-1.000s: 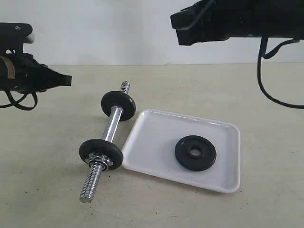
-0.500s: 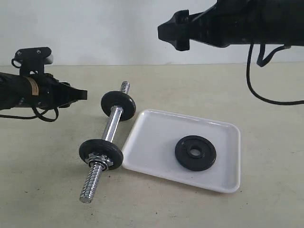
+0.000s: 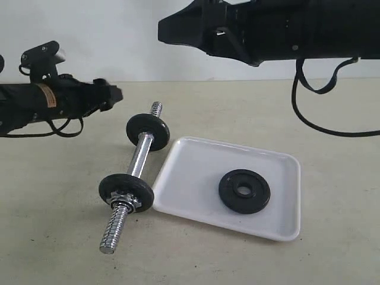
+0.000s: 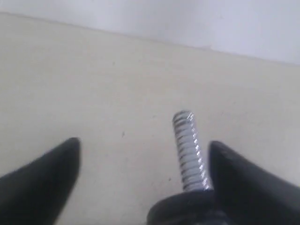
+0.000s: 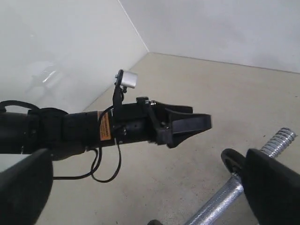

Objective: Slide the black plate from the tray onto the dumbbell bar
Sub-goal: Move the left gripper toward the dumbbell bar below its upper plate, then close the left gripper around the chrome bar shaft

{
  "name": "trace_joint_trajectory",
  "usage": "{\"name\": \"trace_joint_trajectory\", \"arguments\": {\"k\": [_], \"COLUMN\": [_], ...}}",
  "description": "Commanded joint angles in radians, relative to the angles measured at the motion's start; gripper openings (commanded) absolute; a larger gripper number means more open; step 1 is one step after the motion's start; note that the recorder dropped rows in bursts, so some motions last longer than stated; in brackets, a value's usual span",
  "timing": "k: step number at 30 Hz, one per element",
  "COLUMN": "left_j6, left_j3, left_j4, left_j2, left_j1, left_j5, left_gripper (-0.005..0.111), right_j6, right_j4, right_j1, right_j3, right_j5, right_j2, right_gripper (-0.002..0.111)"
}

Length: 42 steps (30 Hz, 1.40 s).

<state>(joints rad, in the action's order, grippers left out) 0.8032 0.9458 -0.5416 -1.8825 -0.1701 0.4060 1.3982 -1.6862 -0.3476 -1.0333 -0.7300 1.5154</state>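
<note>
left gripper [image 3: 113,94] hangs spread and empty near the far threaded end of the bar [image 3: 141,155]. right gripper [image 3: 169,28] gapes too (high over the table). plate [image 3: 256,193] lies flat in the tray [image 3: 196,172], just beside the bar.

The left fingers [image 4: 42,187] are showing blurred, their bases running off the frame edge. Between them only the threaded tip of the dumbbell bar [image 4: 188,145] is coming through; a blurred dark shape [image 4: 180,211] is covering the rest. The right fingers [image 5: 276,187] are smearing out of focus too, one hiding part of a disc [image 5: 233,164] on the bar. In the exterior view they are merging into one dark mass.
</note>
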Motion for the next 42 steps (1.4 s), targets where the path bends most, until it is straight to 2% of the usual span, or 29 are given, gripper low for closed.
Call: {"name": "trace_joint_trajectory", "arguments": {"k": [1, 5, 9, 15, 17, 18, 21, 23, 25, 27, 31, 36, 42], "left_j6": [0.093, 0.215, 0.213, 0.249, 0.334, 0.352, 0.293, 0.326, 0.522, 0.747, 1.014, 1.068, 1.056], "left_j3": [0.059, 0.072, 0.072, 0.072, 0.072, 0.072, 0.078, 0.080, 0.080, 0.080, 0.080, 0.080, 0.080], "left_j4": [0.131, 0.194, 0.194, 0.167, -0.028, -0.173, -0.571, -0.765, -0.892, -1.019, -1.203, -1.203, -1.200], "left_j2": [-0.030, -0.032, -0.032, -0.032, -0.028, -0.028, -0.026, -0.026, -0.026, -0.026, -0.026, -0.026, -0.037], "left_j1": [-0.002, -0.002, -0.002, -0.002, -0.002, 0.000, -0.003, -0.003, -0.003, -0.003, -0.003, -0.012, -0.078], "left_j5": [0.083, 0.189, 0.304, 0.352, 0.359, 0.385, 0.523, 0.574, 0.522, 0.383, 0.180, 0.072, -0.026], "left_gripper": [0.108, 0.109, 0.109, 0.109, 0.109, 0.109, 0.109, 0.109, 0.109, 0.109, 0.109, 0.109, 0.109], "right_j6": [-0.029, -0.039, -0.071, -0.084, -0.084, -0.084, -0.085, -0.085, -0.085, -0.085, -0.085, -0.088, -0.084], "right_j4": [0.010, 0.040, 0.088, 0.173, 0.188, 0.193, 0.205, 0.210, 0.212, 0.212, 0.212, 0.212, 0.212], "right_j1": [0.000, 0.000, 0.000, 0.000, 0.000, 0.000, 0.000, 0.000, 0.000, 0.000, 0.000, 0.000, 0.000], "right_j3": [-0.004, -0.004, -0.004, -0.004, -0.004, -0.004, -0.004, -0.004, -0.004, -0.004, -0.004, -0.004, -0.004], "right_j5": [-0.019, -0.022, -0.028, -0.041, -0.048, -0.052, -0.061, -0.062, -0.062, -0.062, -0.064, -0.063, -0.063], "right_j2": [0.002, 0.002, 0.002, 0.002, 0.002, 0.002, 0.002, 0.002, 0.002, 0.002, 0.002, 0.002, 0.002], "right_gripper": [0.100, 0.100, 0.100, 0.100, 0.100, 0.100, 0.100, 0.100, 0.100, 0.100, 0.100, 0.100, 0.100]}}
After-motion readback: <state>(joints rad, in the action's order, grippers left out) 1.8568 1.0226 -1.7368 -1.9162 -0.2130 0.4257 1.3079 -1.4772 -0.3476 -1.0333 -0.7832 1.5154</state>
